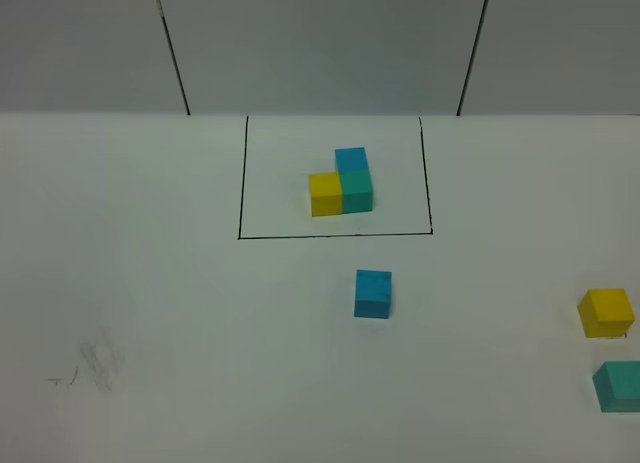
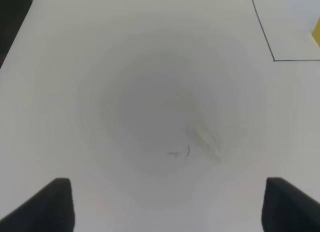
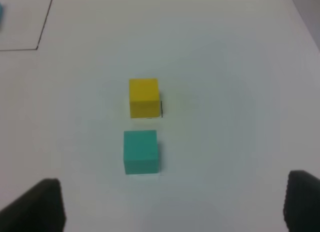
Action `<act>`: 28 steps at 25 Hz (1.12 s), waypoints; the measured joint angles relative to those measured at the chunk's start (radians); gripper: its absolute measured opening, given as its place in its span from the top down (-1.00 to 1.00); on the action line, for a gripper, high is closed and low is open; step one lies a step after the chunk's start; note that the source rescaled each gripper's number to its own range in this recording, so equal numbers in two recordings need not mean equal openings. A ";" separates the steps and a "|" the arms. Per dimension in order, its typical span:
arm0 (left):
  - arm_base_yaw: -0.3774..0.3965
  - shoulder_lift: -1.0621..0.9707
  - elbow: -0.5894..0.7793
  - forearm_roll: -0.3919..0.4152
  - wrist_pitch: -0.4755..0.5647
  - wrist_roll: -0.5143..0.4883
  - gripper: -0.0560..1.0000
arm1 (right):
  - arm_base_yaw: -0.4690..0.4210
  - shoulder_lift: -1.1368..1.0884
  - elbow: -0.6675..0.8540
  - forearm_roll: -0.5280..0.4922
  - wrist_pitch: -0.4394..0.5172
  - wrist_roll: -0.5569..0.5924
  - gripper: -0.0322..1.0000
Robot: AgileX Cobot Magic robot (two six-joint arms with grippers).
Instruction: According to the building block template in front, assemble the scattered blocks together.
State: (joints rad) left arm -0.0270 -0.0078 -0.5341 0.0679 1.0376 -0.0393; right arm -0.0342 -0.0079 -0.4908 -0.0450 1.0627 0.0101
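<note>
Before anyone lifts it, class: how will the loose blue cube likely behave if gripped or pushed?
The blue cube has flat faces, so it will probably slide, not roll. It looks as wide as tall, so tipping seems unlikely. Its parallel sides should suit a steady grip.

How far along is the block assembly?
Done: nothing joined; the blue cube sits alone, apart from the template. In hand: nothing; left pincer and right pincer are open and empty, the right facing the yellow cube and teal cube. Left: joining all three cubes into the same L.
</note>
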 joint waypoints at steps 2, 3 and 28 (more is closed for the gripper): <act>0.000 0.000 0.000 0.000 0.000 0.000 -0.44 | 0.000 0.000 0.000 0.000 0.000 0.001 -0.91; 0.000 0.000 0.000 0.000 0.000 0.000 -0.44 | 0.000 0.000 0.000 0.000 0.000 0.003 -0.91; 0.000 0.000 0.000 0.001 0.000 0.000 -0.44 | 0.000 0.514 -0.077 -0.020 -0.154 0.007 -0.89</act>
State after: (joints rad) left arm -0.0270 -0.0078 -0.5341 0.0686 1.0376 -0.0388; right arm -0.0342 0.5065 -0.5677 -0.0651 0.9086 0.0167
